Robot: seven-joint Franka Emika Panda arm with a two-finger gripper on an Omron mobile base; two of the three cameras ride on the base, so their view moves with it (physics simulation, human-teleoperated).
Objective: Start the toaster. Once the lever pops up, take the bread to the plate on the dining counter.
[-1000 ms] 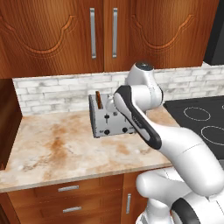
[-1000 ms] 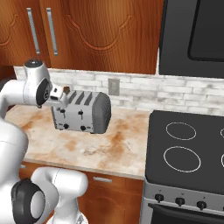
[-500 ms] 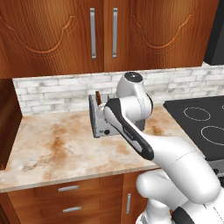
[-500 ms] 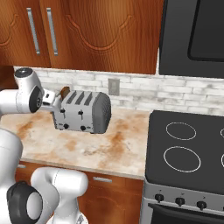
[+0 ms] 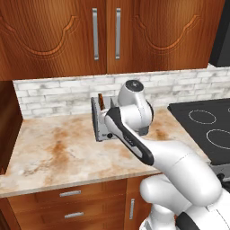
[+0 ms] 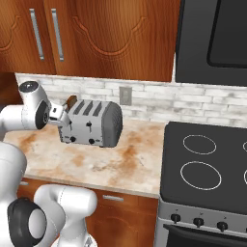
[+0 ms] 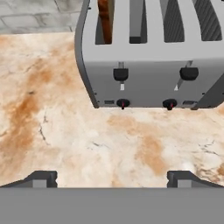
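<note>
Two dark fingertips (image 7: 43, 178) of the gripper (image 7: 111, 179) stand wide apart at the bottom of the hand view, with nothing between them and marbled counter (image 7: 65, 140) beneath. Just ahead sits the toaster (image 7: 148, 65), its face toward the hand (two black levers (image 7: 120, 73) high on that face, small knobs (image 7: 123, 103) below them). Bread (image 7: 104, 19) stands upright in the end slot on the left, its brown crust poking above the top. From the right base view the gripper (image 6: 59, 116) hovers close beside the toaster's (image 6: 91, 124) near end, not touching it. Behind runs a pale brick backsplash (image 6: 144, 103), with wooden cabinets (image 5: 103, 36) above and a black stovetop (image 6: 202, 164) to the right.
</note>
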